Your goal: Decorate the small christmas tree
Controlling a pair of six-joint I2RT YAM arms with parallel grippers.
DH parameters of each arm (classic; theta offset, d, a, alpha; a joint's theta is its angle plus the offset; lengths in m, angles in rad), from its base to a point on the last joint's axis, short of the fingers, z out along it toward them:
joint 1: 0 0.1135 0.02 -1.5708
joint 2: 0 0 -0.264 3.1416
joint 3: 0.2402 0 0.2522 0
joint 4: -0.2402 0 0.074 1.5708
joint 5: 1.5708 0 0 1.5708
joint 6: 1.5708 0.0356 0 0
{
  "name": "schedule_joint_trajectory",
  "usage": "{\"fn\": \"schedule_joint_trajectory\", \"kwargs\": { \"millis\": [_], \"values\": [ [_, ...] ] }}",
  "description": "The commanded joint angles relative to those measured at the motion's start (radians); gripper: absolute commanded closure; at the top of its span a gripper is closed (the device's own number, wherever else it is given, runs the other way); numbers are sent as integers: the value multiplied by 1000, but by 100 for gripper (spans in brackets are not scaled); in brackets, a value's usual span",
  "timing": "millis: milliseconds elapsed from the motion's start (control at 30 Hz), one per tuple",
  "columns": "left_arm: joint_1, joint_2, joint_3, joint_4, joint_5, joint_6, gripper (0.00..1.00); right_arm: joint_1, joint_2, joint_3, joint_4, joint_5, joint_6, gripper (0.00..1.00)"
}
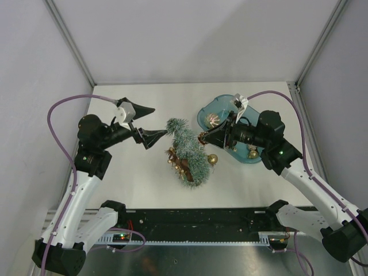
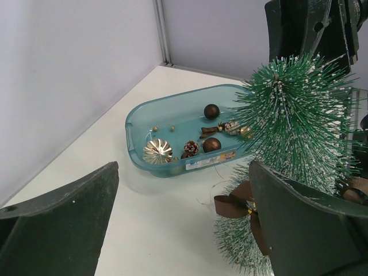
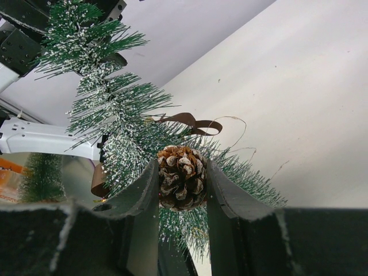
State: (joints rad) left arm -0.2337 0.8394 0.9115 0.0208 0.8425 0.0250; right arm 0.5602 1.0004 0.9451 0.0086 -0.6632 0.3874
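The small frosted green Christmas tree (image 1: 187, 150) stands mid-table, with a brown bow (image 1: 172, 155) and a gold ball (image 1: 212, 159) on it. My right gripper (image 1: 202, 138) is shut on a frosted pine cone (image 3: 181, 175) and holds it against the tree's right side, among the branches (image 3: 109, 109). My left gripper (image 1: 150, 123) is open and empty, just left of the treetop. In the left wrist view its right finger (image 2: 305, 230) is beside the tree (image 2: 293, 109) and the bow (image 2: 233, 207); whether it touches the tree I cannot tell.
A teal plastic tray (image 1: 218, 100) lies at the back right, under the right arm. It holds a gold fluted ball (image 2: 157, 151), brown balls, a pine cone and other small ornaments. Grey walls close the table at the left, back and right.
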Motion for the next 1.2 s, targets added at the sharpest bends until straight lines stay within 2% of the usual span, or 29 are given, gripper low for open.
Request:
{"fn": "schedule_joint_trajectory", "kwargs": {
  "millis": [0, 633, 967, 1167],
  "values": [
    [-6, -15, -10, 30, 18, -17, 1, -8, 3, 15, 31, -14, -18, 72],
    [0, -25, -20, 31, 29, -45, 1, -47, -12, -45, 32, -50, -19, 56],
    [0, -31, -29, 37, 32, -48, 1, -43, -53, -75, 62, -53, 16, 39],
    [1, -35, -30, 37, 30, -48, 1, -43, -56, -78, 67, -50, 22, 37]
  ]
}}
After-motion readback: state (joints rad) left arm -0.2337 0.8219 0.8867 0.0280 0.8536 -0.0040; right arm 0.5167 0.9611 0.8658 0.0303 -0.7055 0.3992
